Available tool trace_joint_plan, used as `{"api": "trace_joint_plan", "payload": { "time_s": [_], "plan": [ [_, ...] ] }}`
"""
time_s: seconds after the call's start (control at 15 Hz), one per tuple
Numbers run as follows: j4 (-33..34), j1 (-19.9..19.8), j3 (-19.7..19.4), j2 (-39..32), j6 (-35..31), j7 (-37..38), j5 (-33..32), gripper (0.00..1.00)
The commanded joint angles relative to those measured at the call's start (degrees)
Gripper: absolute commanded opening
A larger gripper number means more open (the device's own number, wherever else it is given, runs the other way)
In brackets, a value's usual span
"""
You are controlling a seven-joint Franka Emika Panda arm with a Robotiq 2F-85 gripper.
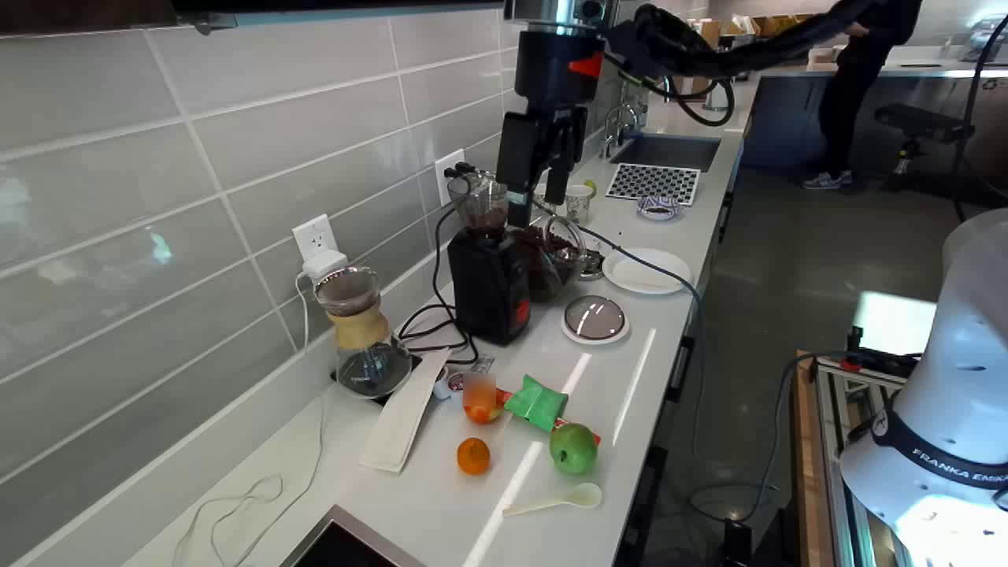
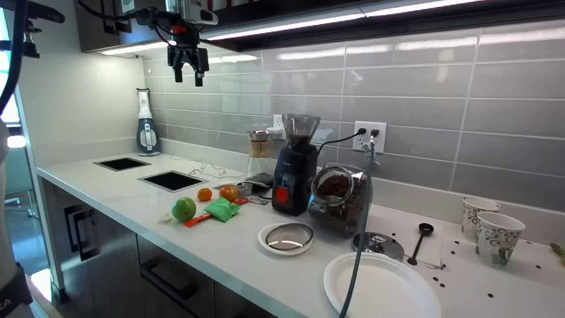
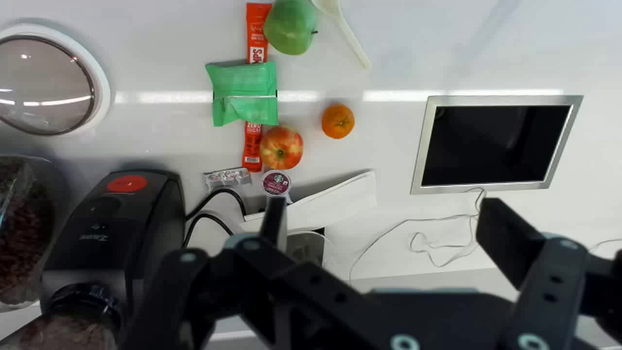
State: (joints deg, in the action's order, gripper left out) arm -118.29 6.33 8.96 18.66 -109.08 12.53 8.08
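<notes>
My gripper [image 3: 384, 214] is open, with nothing between its fingers; in both exterior views it hangs high over the counter, touching nothing. Below it in the wrist view lie an orange [image 3: 337, 121], a red-yellow apple [image 3: 282, 147] and a green apple [image 3: 290, 29]. A green packet [image 3: 245, 95] rests across a red snack stick [image 3: 252, 150]. Close to the red-yellow apple is a coffee pod [image 3: 275, 183], by a silver blister strip [image 3: 227, 178]. A pale spoon [image 3: 351, 39] lies near the green apple. Part of a folded white paper [image 3: 335, 199] is hidden behind the left finger.
A black grinder [image 2: 293, 176], a jar of beans [image 2: 340, 207] and a glass coffee maker [image 1: 370, 354] stand along the tiled wall. A strainer [image 2: 289, 237] sits on a white dish. Framed openings [image 2: 172, 181] cut the counter. A cable [image 2: 364, 212] crosses near a plate [image 2: 384, 287].
</notes>
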Motion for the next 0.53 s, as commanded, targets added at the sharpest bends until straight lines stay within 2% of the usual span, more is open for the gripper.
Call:
{"api": "trace_joint_plan", "payload": {
  "time_s": [0.0, 0.47],
  "plan": [
    [0.16, 0.01, -0.01, -0.05, 0.16, 0.02, -0.03, 1.0],
    [-0.13, -0.06, -0.05, -0.06, 0.88, -0.08, -0.33, 1.0]
  ]
}}
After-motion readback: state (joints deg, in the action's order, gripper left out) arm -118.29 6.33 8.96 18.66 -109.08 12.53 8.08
